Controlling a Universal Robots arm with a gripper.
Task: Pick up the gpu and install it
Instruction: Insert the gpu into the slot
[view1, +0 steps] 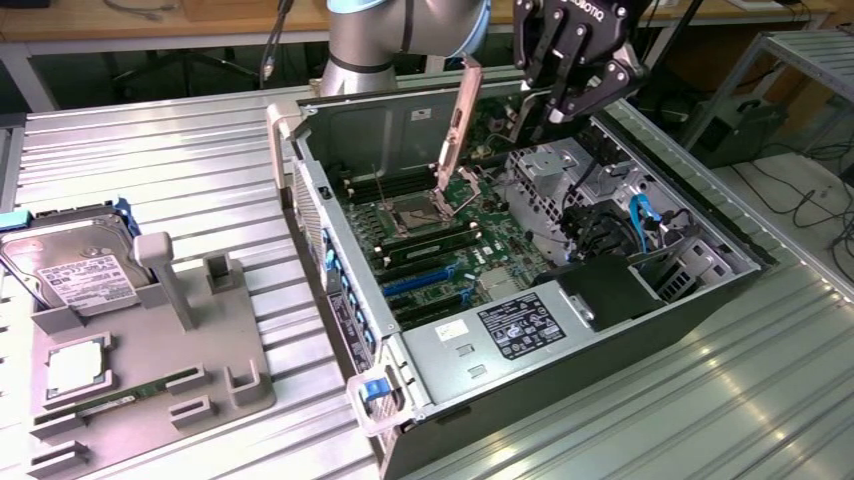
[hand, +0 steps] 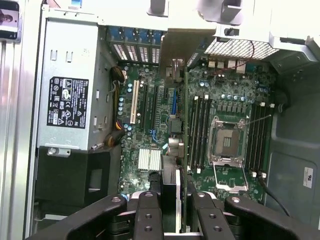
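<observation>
The gpu (hand: 185, 125) is a thin card seen edge-on in the wrist view, running out from between my fingers (hand: 147, 210) over the motherboard. Its pale bracket (hand: 187, 45) is at the far end, toward the rear of the case. In the exterior view the bracket strip (view1: 461, 120) hangs upright above the open computer case (view1: 334, 130), over the processor socket area. My gripper (view1: 547, 105) is at the exterior view's upper right above the case, shut on the gpu's near end. The card sits above the board, clear of the slots.
Inside the case are the open processor socket (view1: 414, 215), blue expansion slots (view1: 420, 280), the power supply (view1: 521, 330) and blue cables (view1: 641, 225). On the exterior view's left, a grey fixture (view1: 160, 380) holds a hard drive (view1: 74, 265), a processor chip (view1: 80, 365) and a memory stick (view1: 120, 398).
</observation>
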